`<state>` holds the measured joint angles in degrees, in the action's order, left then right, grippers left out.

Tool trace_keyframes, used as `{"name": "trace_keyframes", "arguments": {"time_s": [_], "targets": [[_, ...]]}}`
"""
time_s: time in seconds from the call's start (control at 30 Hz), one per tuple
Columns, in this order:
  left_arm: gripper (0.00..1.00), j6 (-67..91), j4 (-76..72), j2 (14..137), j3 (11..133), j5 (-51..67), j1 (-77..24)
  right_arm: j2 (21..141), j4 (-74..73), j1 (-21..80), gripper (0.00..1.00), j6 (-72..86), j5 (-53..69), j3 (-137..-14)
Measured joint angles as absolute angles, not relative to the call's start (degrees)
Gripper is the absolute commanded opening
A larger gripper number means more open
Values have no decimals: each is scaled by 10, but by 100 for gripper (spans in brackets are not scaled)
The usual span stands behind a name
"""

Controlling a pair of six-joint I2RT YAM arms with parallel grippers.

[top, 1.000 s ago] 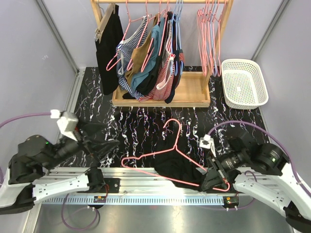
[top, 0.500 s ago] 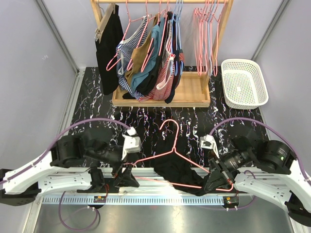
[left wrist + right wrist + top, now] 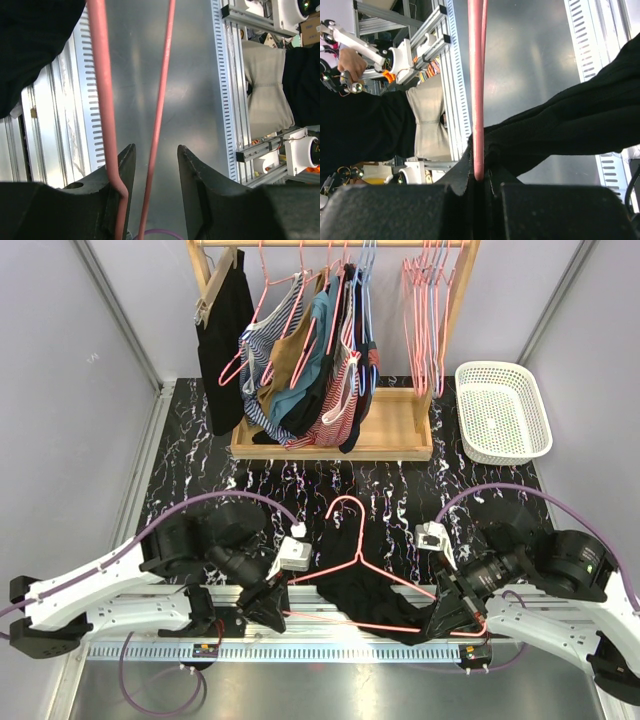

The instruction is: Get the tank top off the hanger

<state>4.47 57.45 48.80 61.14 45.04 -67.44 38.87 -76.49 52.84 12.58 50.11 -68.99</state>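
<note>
A pink wire hanger (image 3: 385,573) is held up over the table's near edge with a black tank top (image 3: 362,590) draped on it. My left gripper (image 3: 272,605) is at the hanger's left corner. In the left wrist view its jaws (image 3: 156,148) stand partly apart around the hanger's wires (image 3: 100,75), one wire against the left finger, with a gap showing. The tank top (image 3: 35,45) fills that view's upper left. My right gripper (image 3: 447,620) is at the hanger's right end. There it (image 3: 480,177) is shut on the pink wire (image 3: 477,75), with black cloth (image 3: 570,120) bunched beside it.
A wooden rack (image 3: 400,430) at the back holds several hung garments (image 3: 320,360) and empty pink hangers (image 3: 425,320). A white basket (image 3: 502,410) stands at the back right. An aluminium rail (image 3: 330,645) runs along the near edge under the hanger.
My left arm has swung in from the far left to the hanger's left corner and its jaws have narrowed around the wire. The hanger has shifted slightly; the right gripper keeps its hold.
</note>
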Motion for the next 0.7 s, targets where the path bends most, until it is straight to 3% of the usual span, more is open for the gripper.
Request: {"name": "trace_keyframes", "arguments": {"time_s": [0.17,0.23,0.27,0.3,0.37,0.43,0.5,0.53,0.6,0.7], "targets": [[0,43,576,494,605,432,-674,389,-775,529,0,126,475,-691],[57,46,573,487,605,412,-675,389,-775,529,0,124,473,-691],[74,44,570,483,605,401,-675,389,-773,529,0,124,472,-691],[81,45,569,476,608,385,-676,389,-775,529,0,124,471,-691],[84,54,572,458,612,351,-676,385,-775,529,0,124,465,-691],[80,60,571,444,617,326,-676,381,-775,529,0,124,465,-691],[62,64,571,435,620,314,-675,377,-774,529,0,124,466,-691],[30,66,571,435,621,314,-674,375,-774,529,0,124,465,-691],[1,67,570,444,621,317,-674,374,-775,529,0,124,466,-691],[0,63,578,463,621,351,-674,373,-784,529,0,113,454,-691]]}}
